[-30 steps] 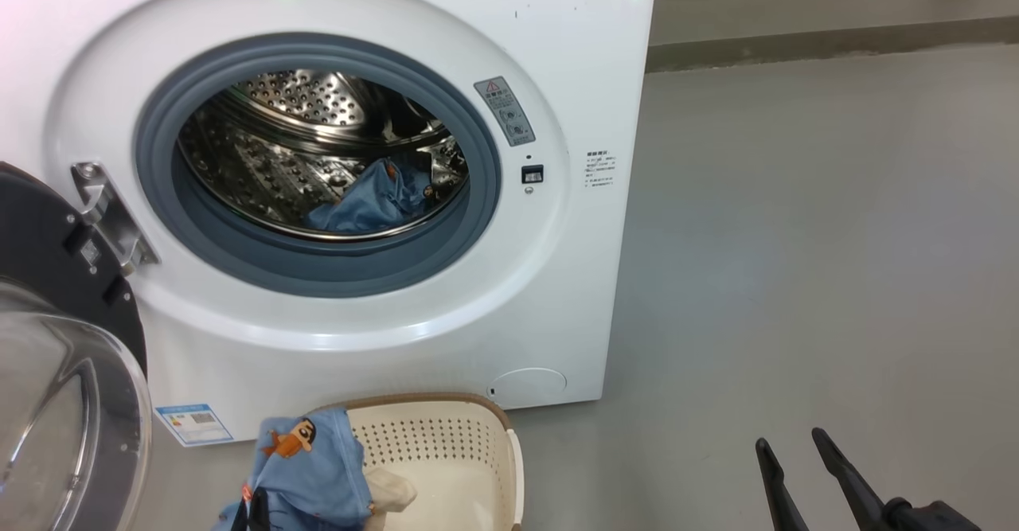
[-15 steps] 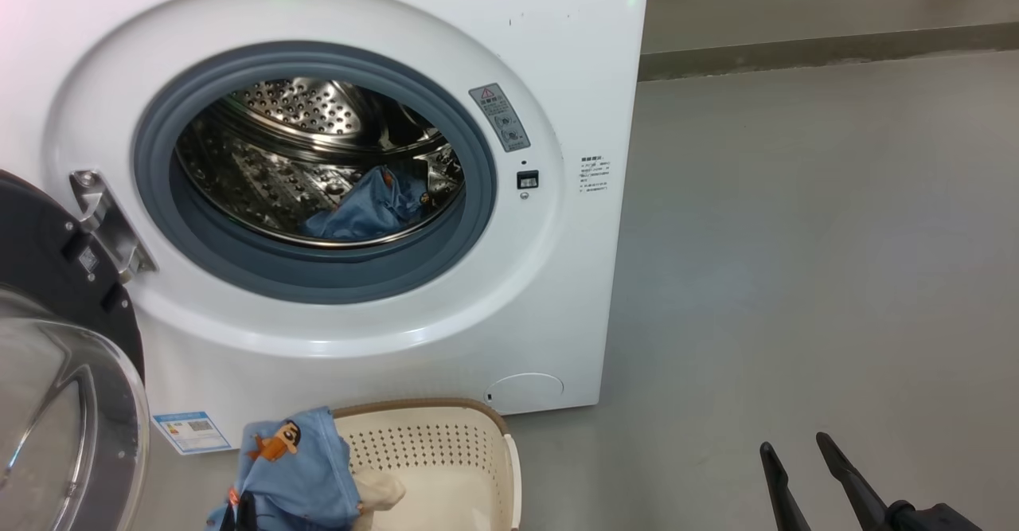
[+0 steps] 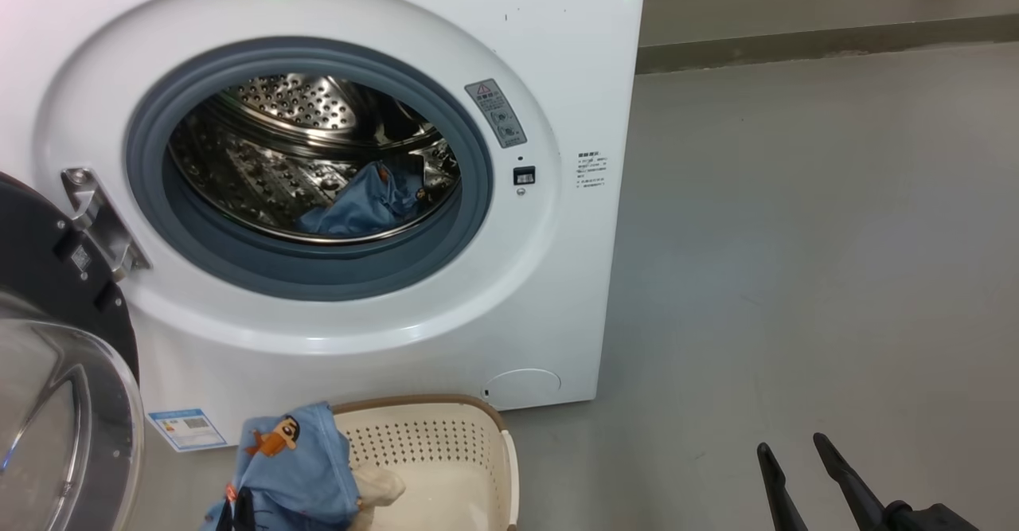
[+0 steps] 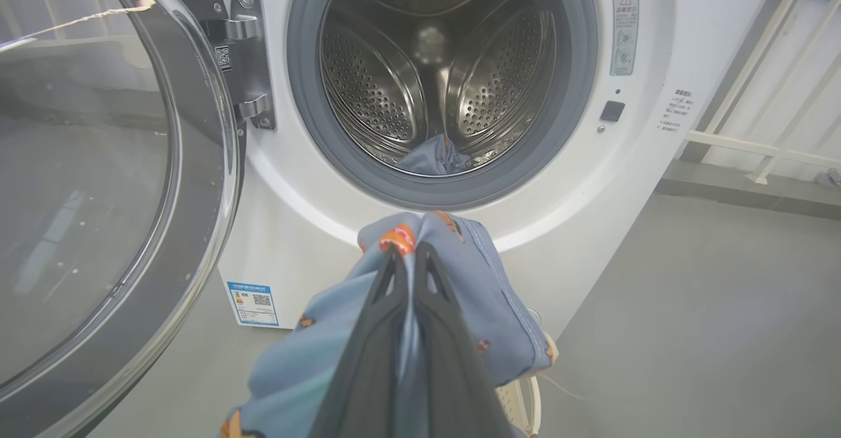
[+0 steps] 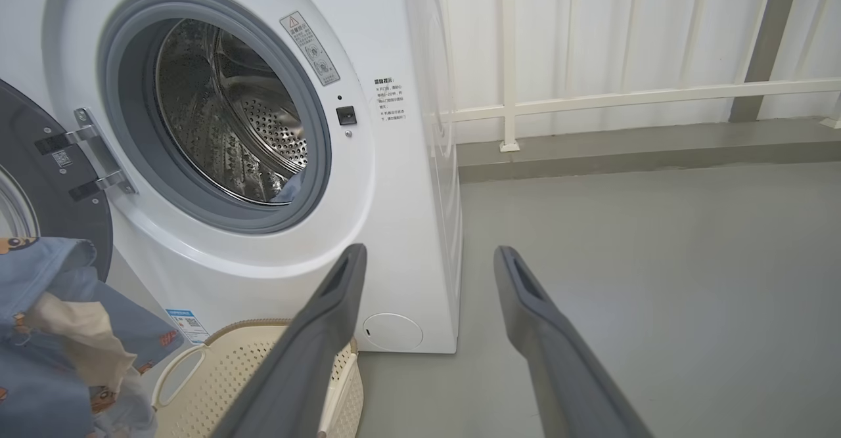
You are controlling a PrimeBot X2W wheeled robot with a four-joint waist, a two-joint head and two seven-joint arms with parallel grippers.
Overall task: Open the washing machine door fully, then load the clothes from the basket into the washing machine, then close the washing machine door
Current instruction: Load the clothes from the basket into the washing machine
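Low in the head view, the basket sits on the floor just before the washing machine, whose door hangs swung open at the left. A bunch of the clothes is raised over the basket's left rim, and one blue garment already lies in the steel drum. The right gripper waits at the lower right, fingers spread and carrying nothing, well apart from the basket.

Along the left wrist view, the left gripper has its fingers pressed together on the blue printed fabric, which drapes down both sides. The grey rubber ring and the drum mouth lie ahead and above.

From the right wrist view, a cream cloth dangles within the held bundle.

The step in hand looks like carrying this bundle into the drum. Done well, the arm would lift until the hanging tails clear the ring's lower lip, reach deep past it, and only then let go, lest the cream cloth slip out or fabric lodge on the seal.
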